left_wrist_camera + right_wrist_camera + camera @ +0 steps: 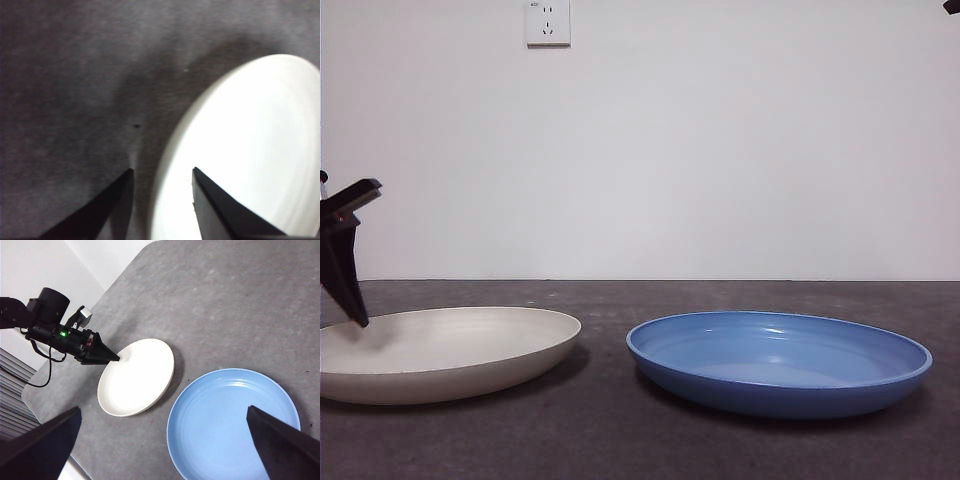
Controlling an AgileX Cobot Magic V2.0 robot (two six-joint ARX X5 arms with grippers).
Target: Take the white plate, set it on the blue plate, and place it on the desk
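The white plate lies on the dark grey desk at the left. The blue plate lies to its right, a small gap between them. My left gripper is at the white plate's far left rim. In the left wrist view it is open, with one jaw over the white plate and the other over the desk. My right gripper is open and empty high above both plates. The right wrist view shows the white plate, the blue plate and the left gripper.
A white wall with a socket stands behind the desk. The right arm shows only as a black tip at the top right corner. The desk's rounded edge and the left arm's cables lie beyond the white plate.
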